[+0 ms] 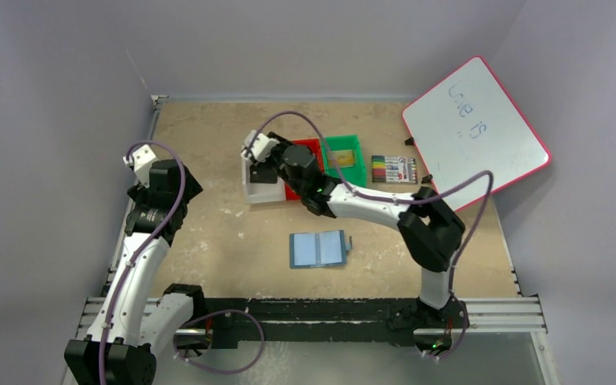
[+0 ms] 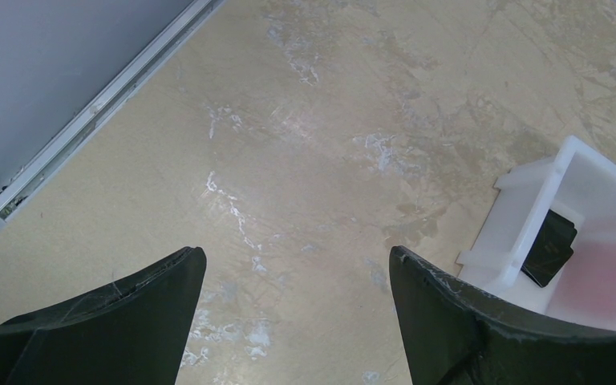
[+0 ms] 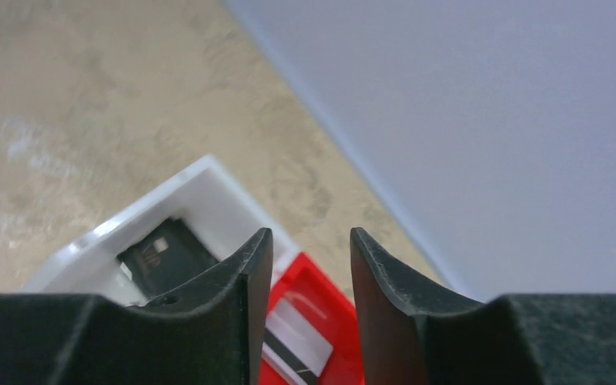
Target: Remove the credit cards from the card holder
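The teal card holder [image 1: 318, 249] lies open and flat on the table's middle, pale-blue pockets up. My right gripper [image 1: 273, 170] [image 3: 310, 237] hovers over the seam between the white bin [image 3: 192, 188] and the red bin [image 3: 325, 293], jaws apart with nothing between them. A black credit card [image 3: 164, 257] [image 2: 549, 247] lies in the white bin. A silver-grey card with a dark stripe [image 3: 297, 337] lies in the red bin. A gold card [image 1: 346, 161] rests in the green bin [image 1: 343, 146]. My left gripper [image 1: 140, 156] [image 2: 297, 257] stands wide open above bare table at the left.
The white bin [image 1: 258, 191], red bin [image 1: 303, 146] and green bin sit side by side at the back centre. A pack of coloured markers [image 1: 393, 169] lies to their right. A tilted whiteboard [image 1: 473, 132] leans at the back right. Walls close the left and back edges.
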